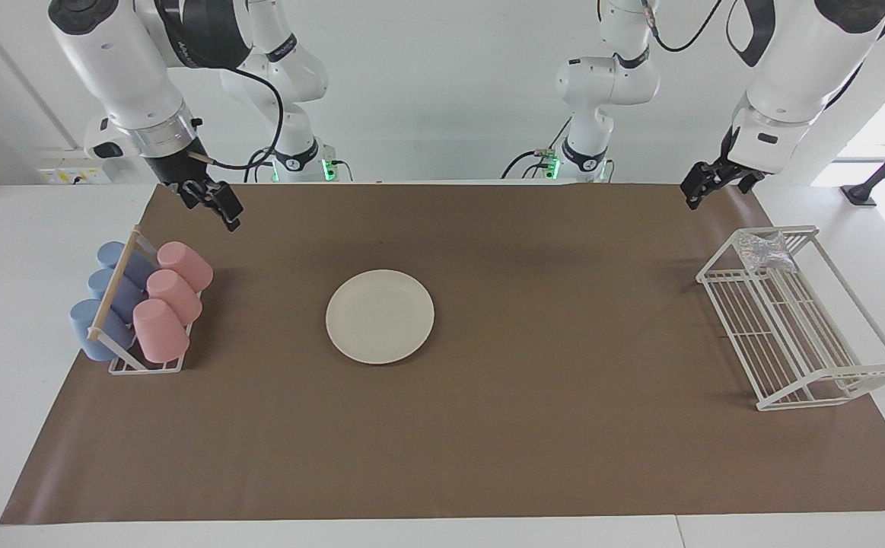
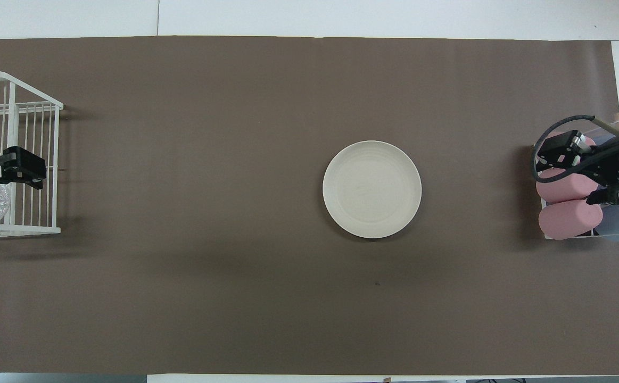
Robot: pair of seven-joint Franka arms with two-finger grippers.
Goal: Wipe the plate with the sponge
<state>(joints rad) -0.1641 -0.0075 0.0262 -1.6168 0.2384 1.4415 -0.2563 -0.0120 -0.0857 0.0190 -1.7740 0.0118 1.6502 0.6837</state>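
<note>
Fingers (image 1: 692, 199) hang above wrinkly silvery sponge (image 1: 763, 250); cream plate (image 1: 380, 316) bare.

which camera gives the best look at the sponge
The facing view: the sponge lies unobstructed in the white wire rack. In the overhead view it sits at the frame's edge, partly cut off, with the left gripper over it.

brown mat (image 1: 488, 426) covers surface | cup rack (image 1: 145, 365), pink and blue cups (image 1: 159, 329), at mat's right-arm end | white wire rack (image 1: 792, 335) at mat's left-arm end
</note>
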